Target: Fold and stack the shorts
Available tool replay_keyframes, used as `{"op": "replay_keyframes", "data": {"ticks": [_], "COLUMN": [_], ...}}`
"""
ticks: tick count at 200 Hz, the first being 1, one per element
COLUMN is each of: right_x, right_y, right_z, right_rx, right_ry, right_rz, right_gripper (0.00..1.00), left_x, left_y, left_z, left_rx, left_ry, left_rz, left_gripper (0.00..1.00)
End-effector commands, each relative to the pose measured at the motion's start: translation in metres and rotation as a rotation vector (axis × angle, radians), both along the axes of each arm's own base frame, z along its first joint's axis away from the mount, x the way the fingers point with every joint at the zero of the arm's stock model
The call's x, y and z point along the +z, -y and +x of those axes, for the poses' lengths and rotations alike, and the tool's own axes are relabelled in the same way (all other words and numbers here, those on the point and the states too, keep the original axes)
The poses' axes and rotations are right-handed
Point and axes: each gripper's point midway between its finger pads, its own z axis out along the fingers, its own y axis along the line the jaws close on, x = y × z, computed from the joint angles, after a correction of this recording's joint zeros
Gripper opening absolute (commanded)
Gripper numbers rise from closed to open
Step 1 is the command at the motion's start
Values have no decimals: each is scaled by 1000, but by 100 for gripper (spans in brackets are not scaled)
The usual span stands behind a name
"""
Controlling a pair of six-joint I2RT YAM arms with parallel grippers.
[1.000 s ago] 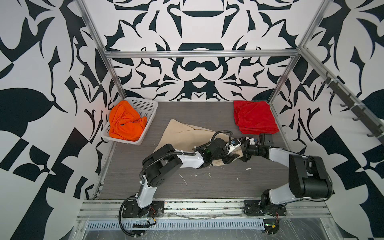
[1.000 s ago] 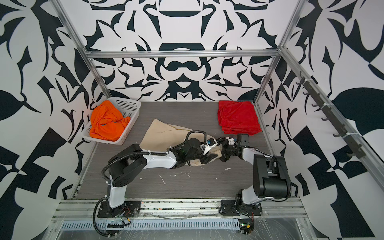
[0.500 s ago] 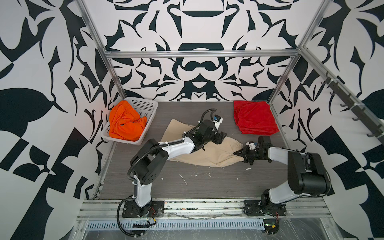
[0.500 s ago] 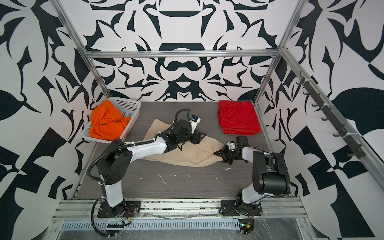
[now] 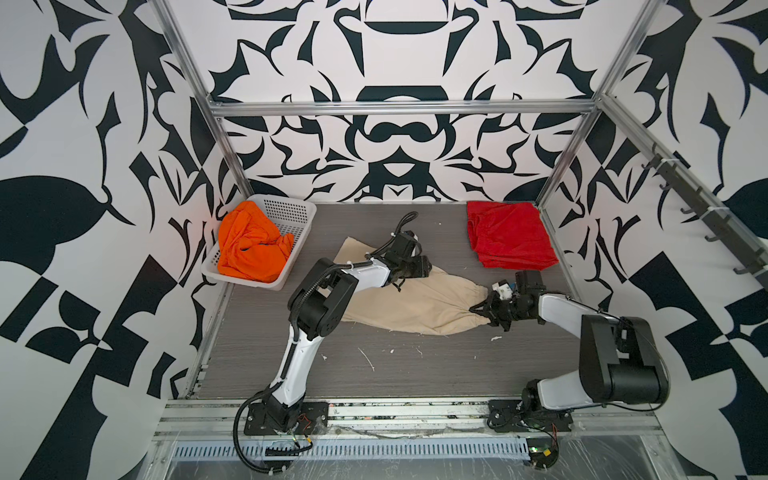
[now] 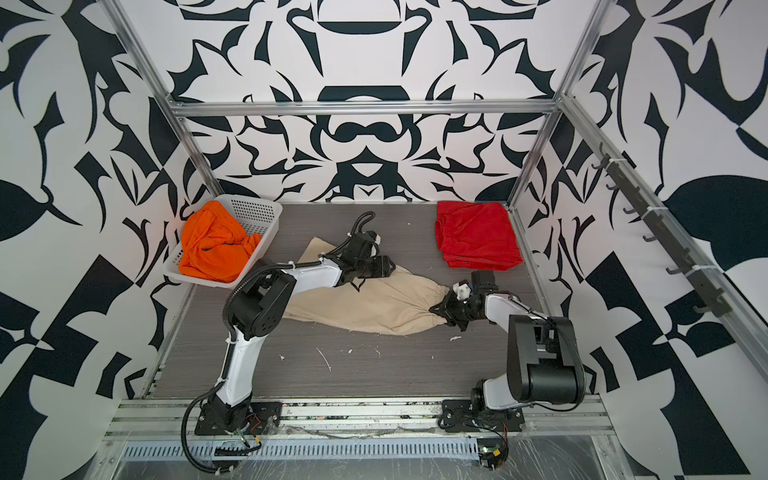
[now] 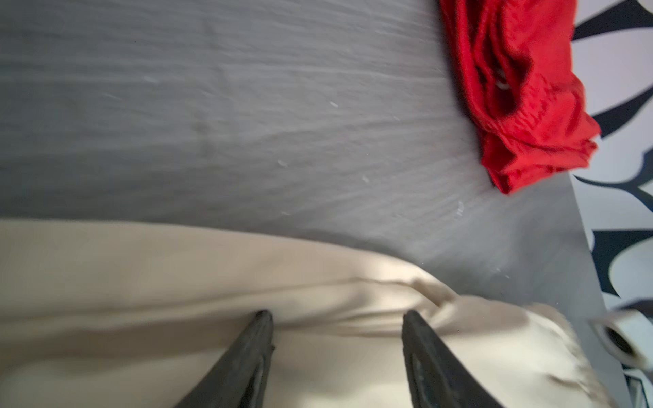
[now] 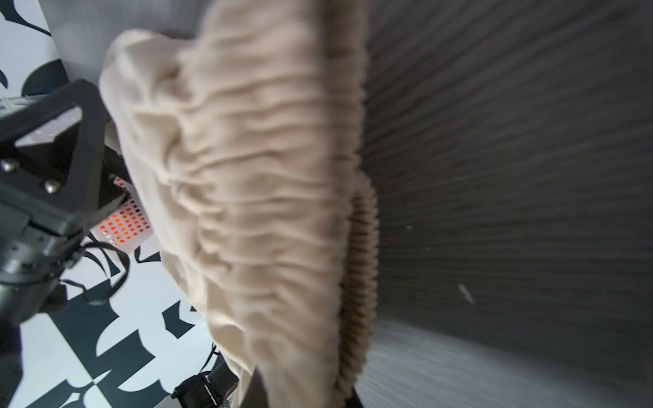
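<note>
The gray table (image 5: 415, 374) has thin stripes like wood. Its whole front part is bare room for moving, with only a few tiny white crumbs (image 5: 368, 359). The beige shorts (image 5: 419, 303) are soft and wrinkly and lie spread across the middle of the table, well away from the front edge. The red shorts (image 5: 513, 235) sit in a flat folded pile in the far right corner, against the right edge. The white basket (image 5: 286, 214) with little holes sits in the far left corner, and the orange shorts (image 5: 249, 245) are bunched up inside it. The right claw (image 5: 476, 309) is pinched tight on the puckered stretchy end of the beige shorts, near the right edge. The left claw (image 7: 337, 318) is open wide and holds nothing. Its two black fingers (image 7: 247, 353) are over the far side of the beige shorts.
</note>
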Motion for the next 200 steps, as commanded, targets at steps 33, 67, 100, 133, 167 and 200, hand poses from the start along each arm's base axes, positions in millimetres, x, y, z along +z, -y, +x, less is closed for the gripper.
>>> {"op": "replay_keyframes", "data": {"ticks": [33,67,100,133,167,200], "right_x": [27,39,45,53,58,64], "right_y": [25,31,31,32,33,39], "right_z": [-4,0,11,19,24,26], "right_rx": [19,34,58,75,84,95], "right_ry": [11,21,27,39,44,49], "right_rz": [-192,-244,-241,-254,-263,-306], "right_gripper": [8,7,7,7,7,7], "left_x": [-48,17,78,71,16,-17], "left_y": [-108,-123,-135,-147,-171,-205], "left_z": [11,16,-19,-79,-131,-165], "left_rx": [201,195,191,225,307,416], "left_ry": [-127,-53,-49,-189,-349,-421], "left_rz": [168,108,56,-58,-57,39], "left_gripper": [69,75,75,74,72,70]}}
